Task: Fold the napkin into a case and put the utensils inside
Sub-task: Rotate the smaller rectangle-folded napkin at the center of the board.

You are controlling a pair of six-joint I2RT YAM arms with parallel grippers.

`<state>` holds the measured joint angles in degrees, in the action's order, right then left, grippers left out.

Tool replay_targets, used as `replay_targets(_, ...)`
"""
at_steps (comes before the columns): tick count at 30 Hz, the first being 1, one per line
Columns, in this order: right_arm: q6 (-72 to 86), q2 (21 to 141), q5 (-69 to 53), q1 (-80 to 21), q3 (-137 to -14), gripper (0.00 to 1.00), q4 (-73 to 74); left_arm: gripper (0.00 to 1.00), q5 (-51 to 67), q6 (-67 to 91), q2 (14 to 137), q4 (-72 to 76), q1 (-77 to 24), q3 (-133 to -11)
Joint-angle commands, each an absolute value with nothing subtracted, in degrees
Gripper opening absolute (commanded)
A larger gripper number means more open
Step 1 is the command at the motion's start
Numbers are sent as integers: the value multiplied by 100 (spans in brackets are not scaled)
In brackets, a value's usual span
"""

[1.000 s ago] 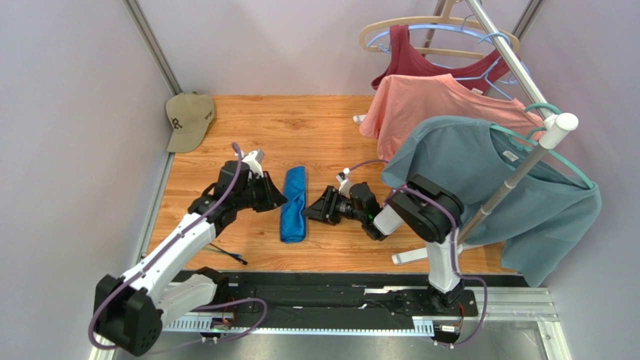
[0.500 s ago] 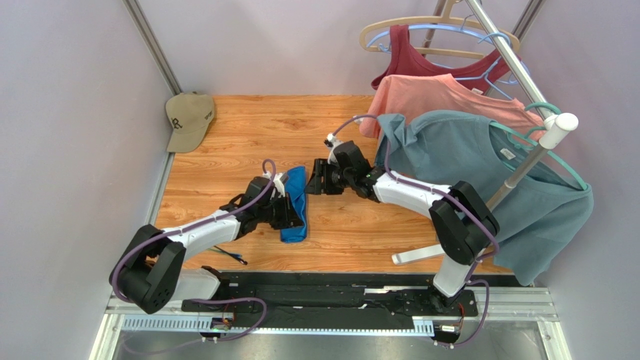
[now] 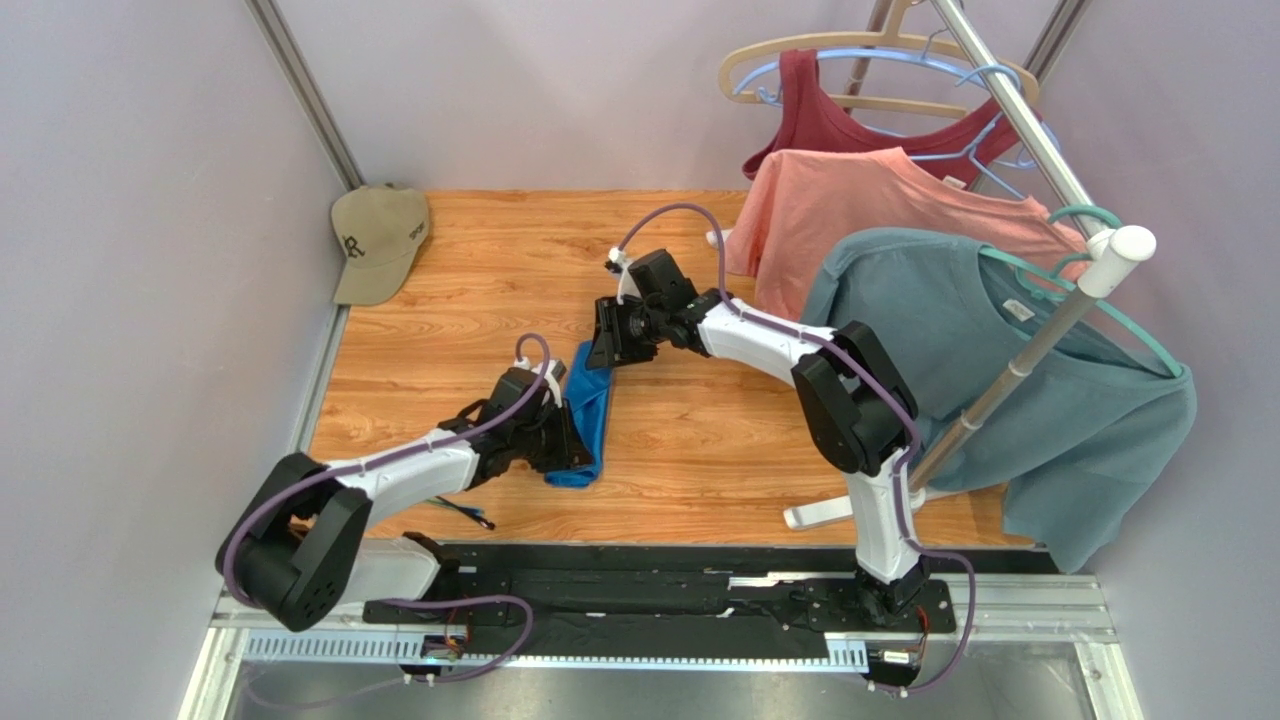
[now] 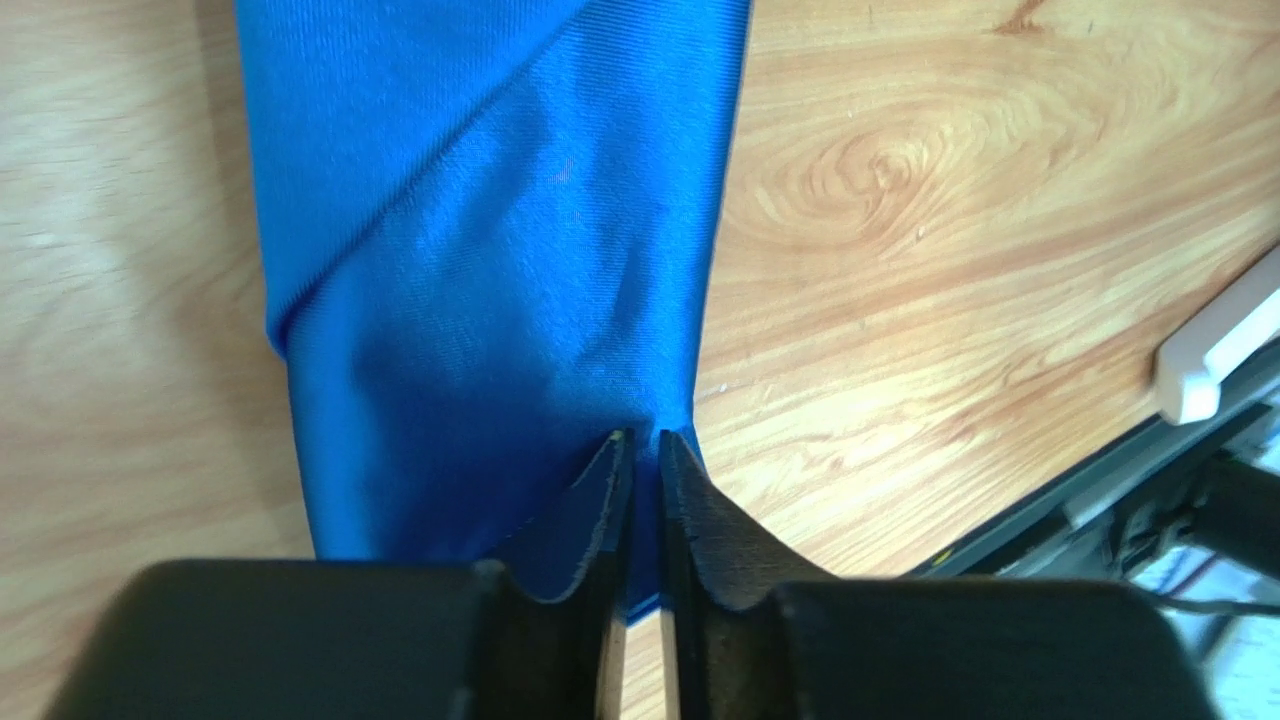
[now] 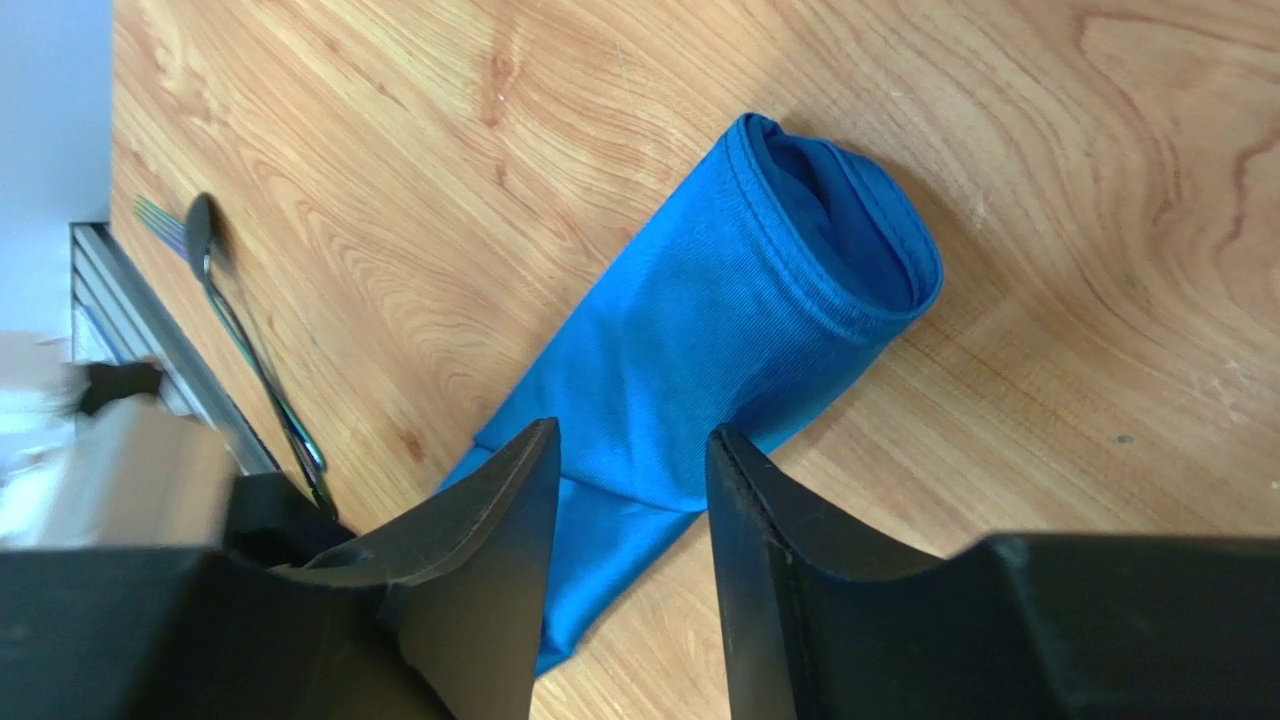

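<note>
The napkin [image 3: 585,408] lies on the wooden table as a narrow royal-blue case, long axis running near to far. My left gripper [image 3: 562,432] is shut at the case's near right edge; in the left wrist view [image 4: 637,444] the jaws are over the blue cloth [image 4: 496,255]. My right gripper [image 3: 609,350] is open and hovers over the case's far end. In the right wrist view [image 5: 631,438] the case [image 5: 706,338] shows its open mouth at the upper right. The utensils [image 3: 458,513] lie near the front edge; they also show in the right wrist view [image 5: 248,353].
A tan cap [image 3: 377,236] sits at the table's far left corner. A clothes rack at the right holds a teal-grey T-shirt [image 3: 977,345], a salmon shirt [image 3: 857,203] and a maroon top [image 3: 842,128]. Its white foot [image 3: 819,515] rests near the front edge.
My left gripper moved from beside the case's middle to its near end, still shut. My right arm stretched out to the case's far end. The case's near end shifted slightly left.
</note>
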<state>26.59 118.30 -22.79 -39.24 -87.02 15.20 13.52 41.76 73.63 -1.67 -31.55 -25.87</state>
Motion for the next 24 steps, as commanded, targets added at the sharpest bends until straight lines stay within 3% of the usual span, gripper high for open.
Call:
replay_targets(1, 2251, 12023, -2522, -3946, -9272, 42, 1916, 23, 1045, 3595, 6568, -1289, -3182, -3005)
replay_targets(9, 2136, 12129, -2689, -3964, -9545, 36, 1952, 19, 1977, 4429, 6003, -1223, -3182, -2787)
replay_targets(19, 2303, 12550, -3023, -3709, -9194, 28, 1266, 8, 1661, 4869, 6784, -1108, -3182, -2418)
replay_targets(24, 2320, 12534, -3111, -3568, -8729, 26, 862, 3, 889, 5168, 6917, -1465, -3164, -2320)
